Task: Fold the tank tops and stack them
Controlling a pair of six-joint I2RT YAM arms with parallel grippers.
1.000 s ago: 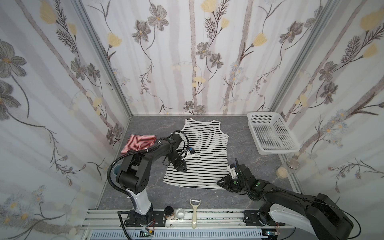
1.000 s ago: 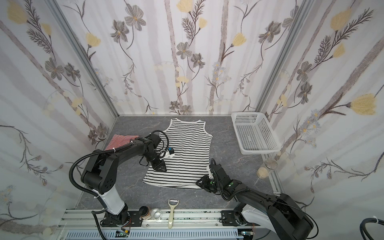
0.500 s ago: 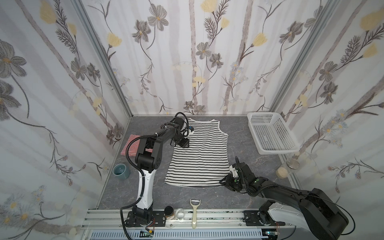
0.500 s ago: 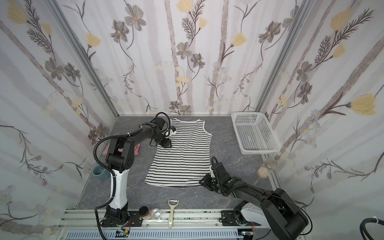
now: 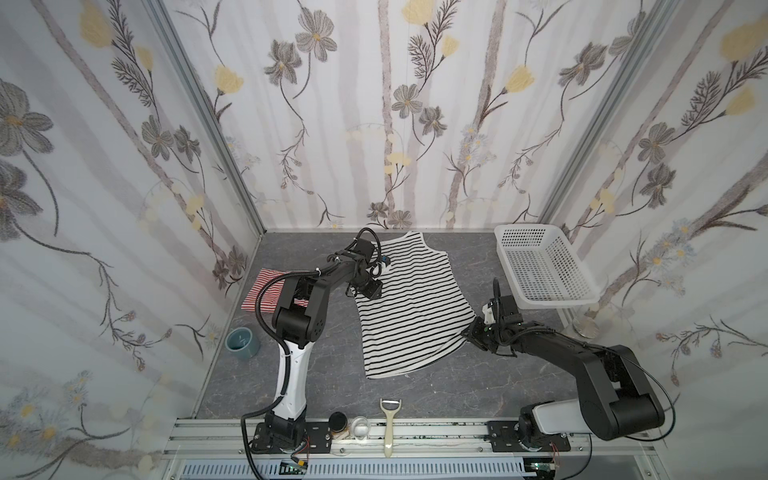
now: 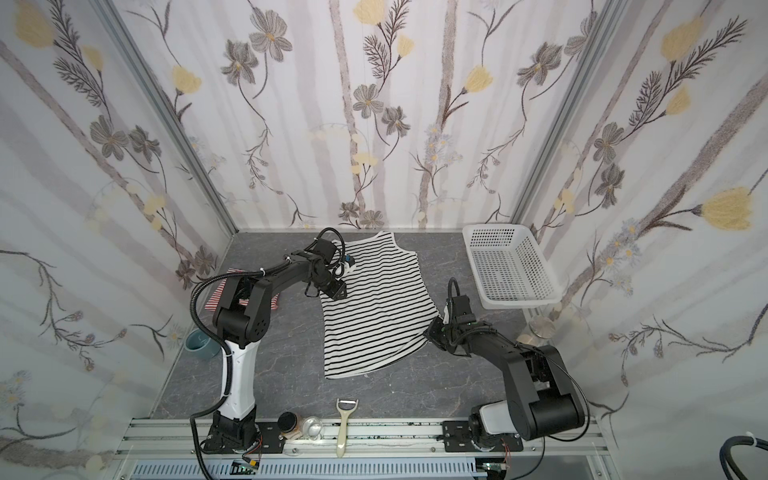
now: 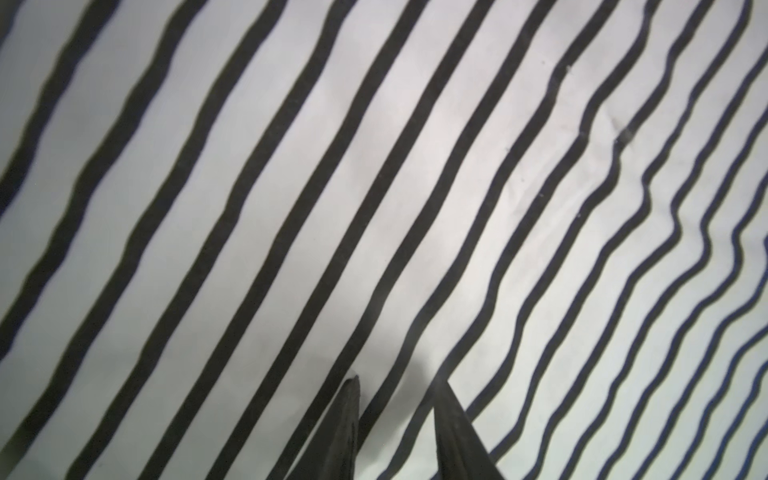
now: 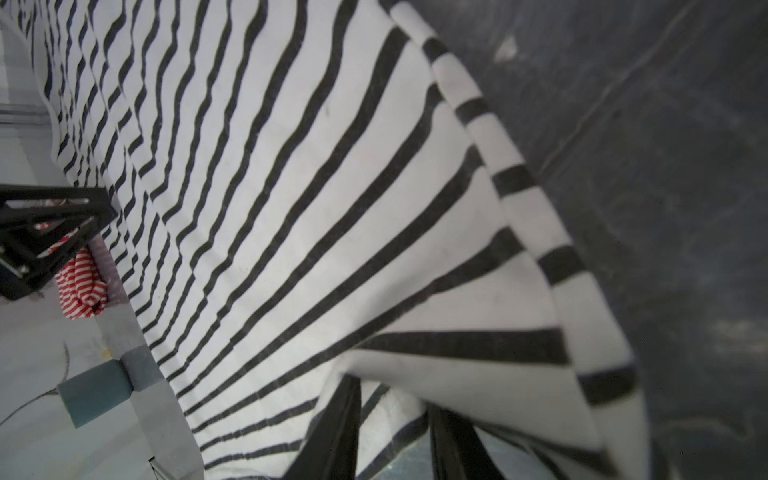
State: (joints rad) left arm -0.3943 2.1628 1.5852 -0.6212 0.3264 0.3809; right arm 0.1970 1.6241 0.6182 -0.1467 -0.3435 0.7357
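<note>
Left claw [image 5: 371, 289] narrow, over black-striped top [image 5: 411, 307] near armhole edge. Right claw [image 5: 471, 332] narrow, gripping its hem corner, raised off desk [image 5: 415, 390]. Red-and-white top [image 5: 266, 286] lies apart, partly behind left arm.

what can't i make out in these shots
- red-and-white tank top: in both top views the left arm covers part of it; how it's folded is unclear.
- left pincer: the left wrist view's edge cuts its fingers off; a grip on the black-striped tank top can't be told.
- small containers at the front rail: top views, too small to identify.
</note>
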